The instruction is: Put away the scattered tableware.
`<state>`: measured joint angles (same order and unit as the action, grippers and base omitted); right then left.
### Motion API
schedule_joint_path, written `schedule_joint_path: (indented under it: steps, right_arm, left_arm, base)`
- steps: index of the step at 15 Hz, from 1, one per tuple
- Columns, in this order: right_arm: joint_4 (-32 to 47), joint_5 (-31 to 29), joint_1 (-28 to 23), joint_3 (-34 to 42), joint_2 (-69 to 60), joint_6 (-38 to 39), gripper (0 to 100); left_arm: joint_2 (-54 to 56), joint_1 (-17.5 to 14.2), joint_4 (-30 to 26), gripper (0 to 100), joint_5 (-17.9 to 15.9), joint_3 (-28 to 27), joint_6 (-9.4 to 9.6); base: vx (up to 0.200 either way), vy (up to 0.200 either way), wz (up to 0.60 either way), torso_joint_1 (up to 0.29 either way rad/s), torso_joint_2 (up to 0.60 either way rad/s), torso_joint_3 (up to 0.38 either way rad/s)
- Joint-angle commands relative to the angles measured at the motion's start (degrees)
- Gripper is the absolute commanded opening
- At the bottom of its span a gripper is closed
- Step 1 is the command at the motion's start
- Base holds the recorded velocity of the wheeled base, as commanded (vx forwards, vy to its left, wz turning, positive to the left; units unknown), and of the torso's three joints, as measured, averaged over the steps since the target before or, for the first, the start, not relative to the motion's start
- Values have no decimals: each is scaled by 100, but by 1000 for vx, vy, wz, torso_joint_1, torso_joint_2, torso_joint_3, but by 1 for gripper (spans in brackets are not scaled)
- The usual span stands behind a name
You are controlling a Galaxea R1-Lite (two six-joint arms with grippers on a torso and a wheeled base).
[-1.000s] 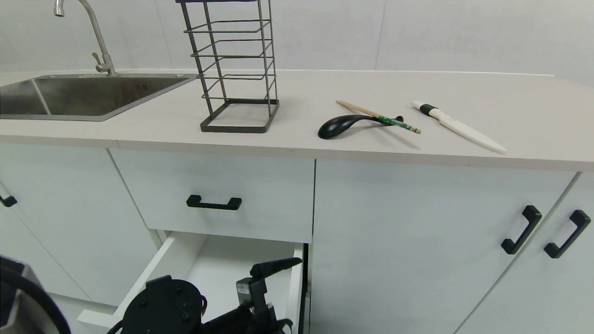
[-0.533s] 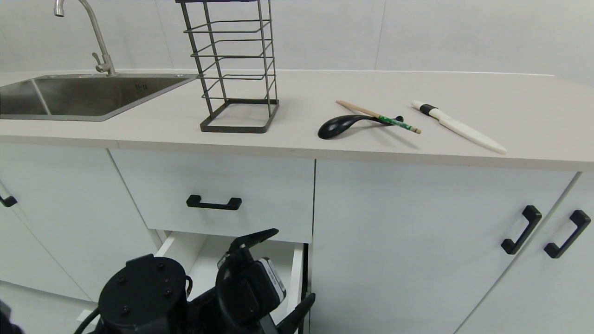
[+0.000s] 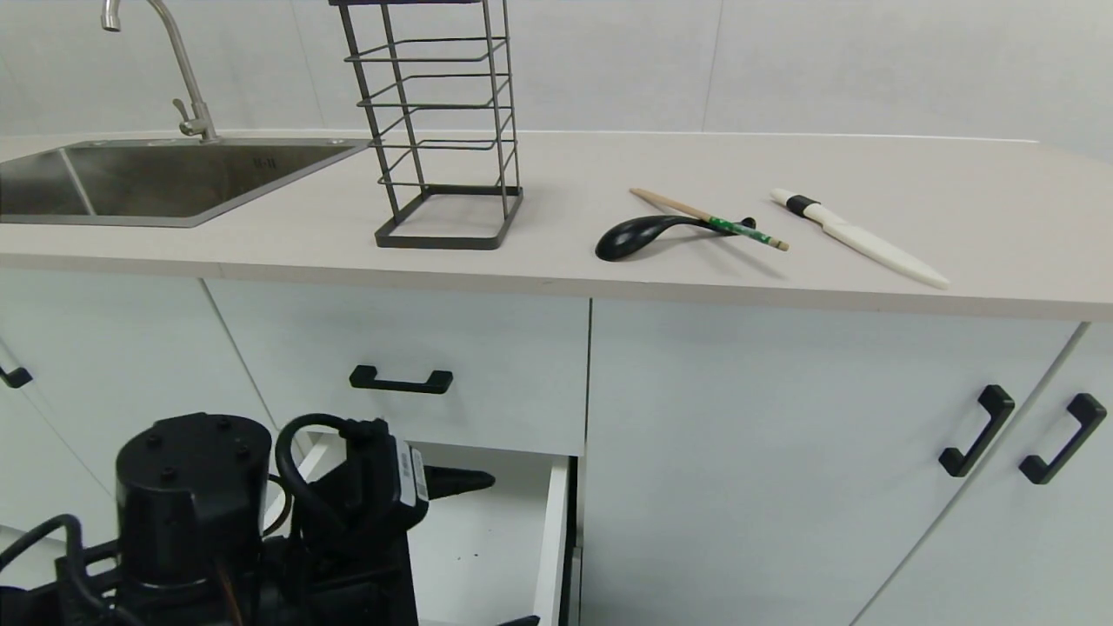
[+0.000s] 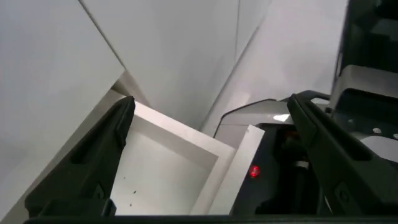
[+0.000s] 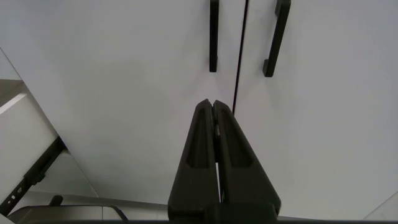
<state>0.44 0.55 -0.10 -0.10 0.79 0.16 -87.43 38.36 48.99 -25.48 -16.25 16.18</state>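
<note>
- Left gripper (image 4: 211, 102) is hanging low at the near left, over the open drawer (image 3: 549, 522); jaws are spread wide and gripping nothing.
- Right gripper (image 5: 213, 106) is pointing at a white cabinet front with two black handles (image 5: 213, 34); its fingers (image 5: 202, 143) are pressing flat together with nothing between them.
- Drawer is sitting pulled out under the closed drawer front with the black handle (image 3: 401, 380). Its white floor is showing in the left wrist view.
- Tableware is all lying on the countertop (image 3: 609, 165), right of centre:
  - black spoon (image 3: 630, 236) is sitting with its bowl to the near left and its handle running right
  - chopsticks (image 3: 709, 219) are lying diagonally, crossing over the spoon handle and touching it
  - white knife (image 3: 856, 236) is lying just right of the chopsticks, apart from them, with a black band near its far end
- Wire rack (image 3: 443, 130) is standing upright left of the spoon, well apart from it.
- Sink (image 3: 165, 174) and faucet (image 3: 174, 61) are sitting at the far left.
</note>
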Motion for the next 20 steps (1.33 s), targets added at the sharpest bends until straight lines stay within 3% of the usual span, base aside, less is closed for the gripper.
schedule_joint_path:
  steps: [1, 3, 6, 7, 8, 10, 15, 19, 20]
  right_arm:
    - [0, 7, 1, 1, 9, 2, 0]
    - [0, -2, 1, 1, 9, 2, 0]
    - [0, -2, 1, 1, 9, 2, 0]
    - [0, 7, 1, 1, 9, 2, 0]
    - [0, -2, 1, 1, 9, 2, 0]
    - [0, -2, 10, 1, 9, 2, 0]
    - [0, 7, 1, 1, 9, 2, 0]
    - [0, -2, 1, 1, 9, 2, 0]
    - [0, 7, 1, 1, 9, 2, 0]
  left_arm:
    - [77, -892, -4, 100, -528, 34, 43]
    - [218, -1024, 31, 100, -704, 201, 395]
    - [938, -1059, -39, 100, -546, 403, 395]
    - [1466, -1173, -153, 100, -221, 605, 386]
    - [1800, -1393, -347, 100, -1, 746, 395]
    - [2195, -1709, -522, 100, 131, 790, 448]
    - [4067, -2773, -716, 100, 131, 843, 720]
    - [5790, -3617, -1094, 100, 122, 992, 729]
    - [6370, -3845, -1463, 100, 104, 975, 711]
  base:
    - [0, 0, 0, 0, 0, 0]
    - [0, 0, 0, 0, 0, 0]
    - [0, 0, 0, 0, 0, 0]
    - [0, 0, 0, 0, 0, 0]
    - [0, 0, 0, 0, 0, 0]
    - [0, 0, 0, 0, 0, 0]
    - [0, 0, 0, 0, 0, 0]
    - [0, 0, 0, 0, 0, 0]
    - [0, 0, 0, 0, 0, 0]
